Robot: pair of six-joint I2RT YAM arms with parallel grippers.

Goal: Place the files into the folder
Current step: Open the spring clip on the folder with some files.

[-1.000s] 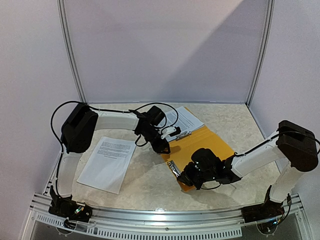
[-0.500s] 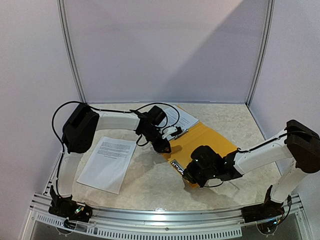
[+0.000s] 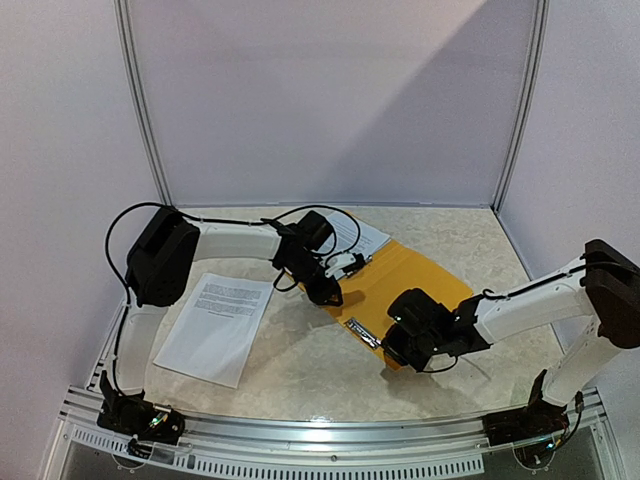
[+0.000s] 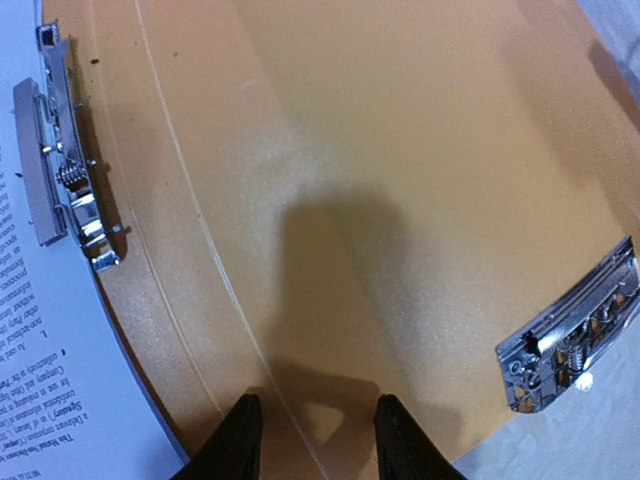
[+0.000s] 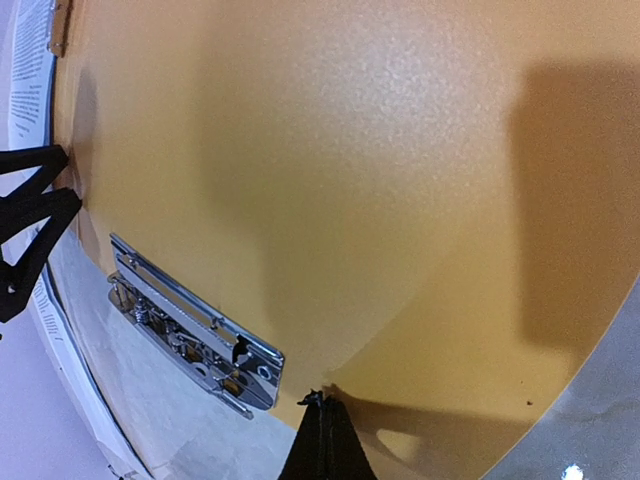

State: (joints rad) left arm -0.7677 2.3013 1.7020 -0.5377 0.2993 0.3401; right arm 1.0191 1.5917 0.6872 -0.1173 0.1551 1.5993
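Observation:
The orange-yellow folder (image 3: 410,275) lies open on the table, with one metal clip (image 3: 362,333) near its front edge and another (image 3: 352,265) near its back left. My left gripper (image 3: 330,295) is open and empty, its fingers low over the folder's left edge (image 4: 380,150). My right gripper (image 3: 390,352) is shut on the near corner of the folder's cover (image 5: 330,150), which curves up from the table. One printed file sheet (image 3: 215,325) lies flat to the left. More sheets (image 3: 365,237) lie on top of the folder's back left part.
White booth walls (image 3: 320,100) close in the back and sides of the marbled table. The left arm's black cable (image 3: 300,212) loops over the back left. A metal rail (image 3: 300,440) runs along the near edge.
My right gripper has moved to the right along the folder's near edge, drawing the cover corner with it. The folder lies wider open. The left gripper has barely moved.

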